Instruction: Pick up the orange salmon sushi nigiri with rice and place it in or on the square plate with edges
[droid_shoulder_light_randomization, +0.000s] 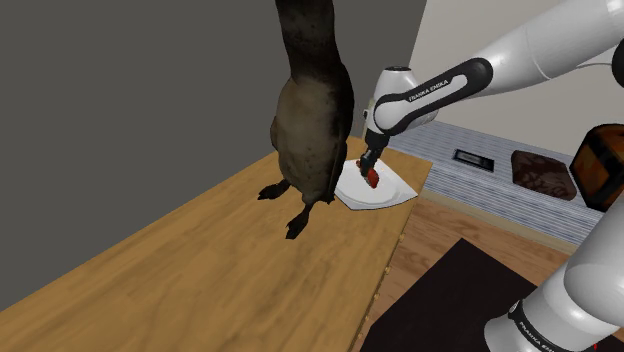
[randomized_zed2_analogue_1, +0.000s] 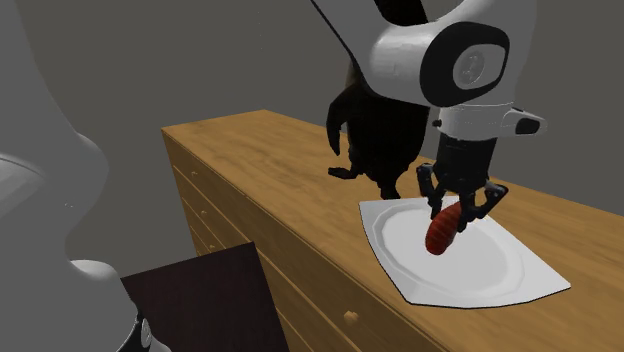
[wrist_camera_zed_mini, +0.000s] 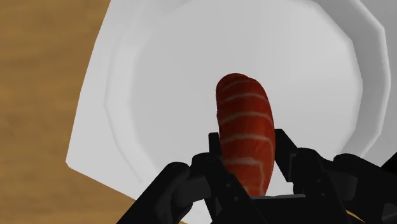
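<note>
The jaws are pinched on the sushi (wrist_camera_zed_mini: 245, 137), one on each long side of it, near its upper end. The piece is red-orange with pale stripes across it, and most of its length sticks out past the jaw tips. In the second exterior view the sushi (randomized_zed2_analogue_1: 441, 232) hangs from the jaws tilted, its free end lowest. No rice shows.

Straight beneath the jaws lies the plate (wrist_camera_zed_mini: 159, 95), white, with a round hollow inside a square rim. The sushi's free end is over about the middle of that hollow. Whether the tip touches the plate I cannot tell.

The plate (droid_shoulder_light_randomization: 395, 192) rests flat on the wooden bench (droid_shoulder_light_randomization: 200, 270), close to its end, with one corner reaching the edge. The bench (randomized_zed2_analogue_1: 250, 150) has drawers in its front.

Just beside the jaws, past the plate's rim, the bird figure (droid_shoulder_light_randomization: 310, 120) stands upright on the bench, dark brown, its webbed feet on the wood close to the plate but apart from it.

The white arm (droid_shoulder_light_randomization: 520, 55) comes down to the jaws from above, wrist pointing steeply down at the plate.
</note>
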